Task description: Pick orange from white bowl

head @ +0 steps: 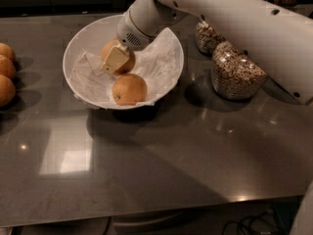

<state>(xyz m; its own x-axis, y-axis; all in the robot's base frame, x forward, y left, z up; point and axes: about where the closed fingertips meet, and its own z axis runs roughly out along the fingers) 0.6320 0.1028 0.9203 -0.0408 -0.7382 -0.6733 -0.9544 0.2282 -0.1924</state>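
Observation:
The white bowl (168, 43) stands at the back left of the grey table and is lined with crumpled white paper. My gripper (117, 58) reaches into it from the upper right. It is shut on the orange (128, 65) and holds it a little above the paper, over the middle of the bowl. One cream finger (114, 61) lies across the front of the fruit; the other finger is hidden behind it. A second orange (130, 88) with a small dark dot rests on the paper at the near side of the bowl.
Three more oranges (6, 67) lie at the table's left edge. Two glass jars of grain, a near one (237, 73) and a far one (208, 35), stand right of the bowl, under my arm. The table's front edge runs along the bottom.

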